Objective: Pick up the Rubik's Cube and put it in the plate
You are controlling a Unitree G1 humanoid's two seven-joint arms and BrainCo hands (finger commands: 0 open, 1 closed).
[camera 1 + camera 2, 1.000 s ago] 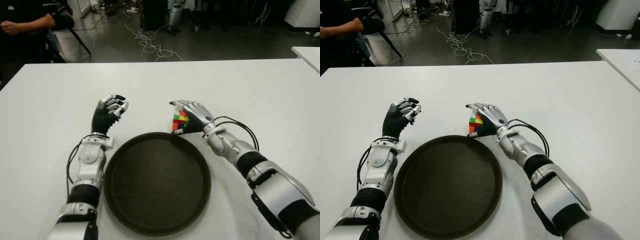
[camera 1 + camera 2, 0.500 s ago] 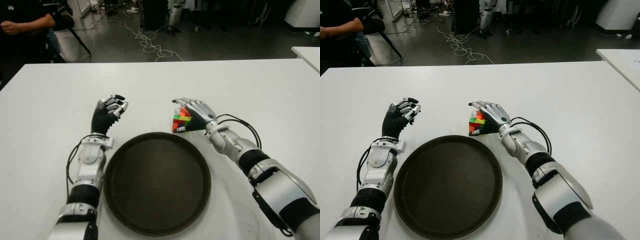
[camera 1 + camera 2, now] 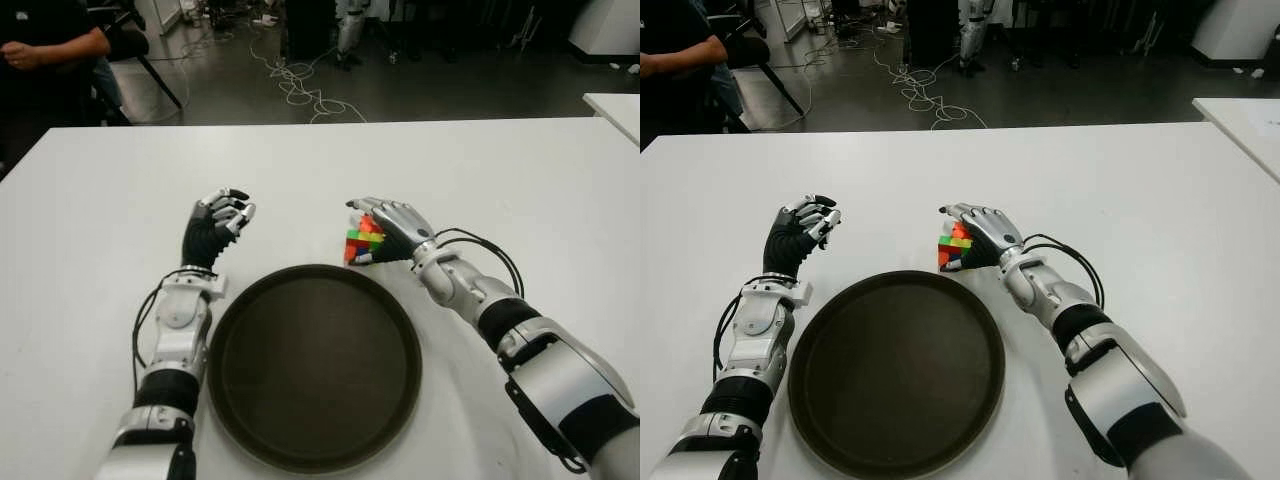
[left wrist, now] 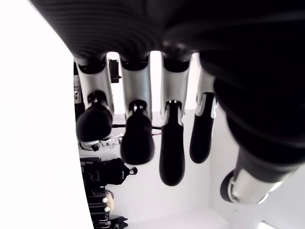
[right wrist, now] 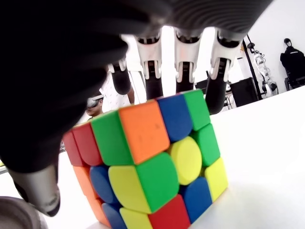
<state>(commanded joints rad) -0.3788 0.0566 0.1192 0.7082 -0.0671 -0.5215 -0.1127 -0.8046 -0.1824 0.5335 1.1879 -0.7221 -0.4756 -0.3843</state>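
Scanning from the left edge, no brand, label or readable writing shows on anything. A person (image 3: 45,45) in dark clothing sits at the far left beyond the white table (image 3: 520,170), and cables (image 3: 300,85) lie tangled on the dark floor behind it.

On the table's left side the left hand (image 3: 215,225) shows just beyond the far-left rim of the plate (image 3: 313,365), palm raised. Its fingers (image 4: 138,138) are loosely curled and hold nothing, as the left wrist view makes plain. It sits where it was a second ago.

The plate is round, dark brown and shallow, with a raised rim, and it lies between the two forearms close to the robot.

Just past the plate's far-right rim stands the Rubik's Cube (image 3: 361,240), on the table and outside the plate. It is a stickerless cube with rounded tiles, fully scrambled: in the right wrist view (image 5: 152,162) one face shows orange, blue, green and yellow tiles mixed, another shows red, blue and yellow. It sits flat, resting on the table by its bottom face.

The right hand (image 3: 395,228) is cupped over the cube from the right side. Its fingers (image 5: 183,71) reach down behind the cube's far face and the thumb (image 5: 33,186) sits at the near side, closing around the cube. Compared with a second ago, the hand has shifted slightly to the right, and a little more of the cube shows; it has not left the table.
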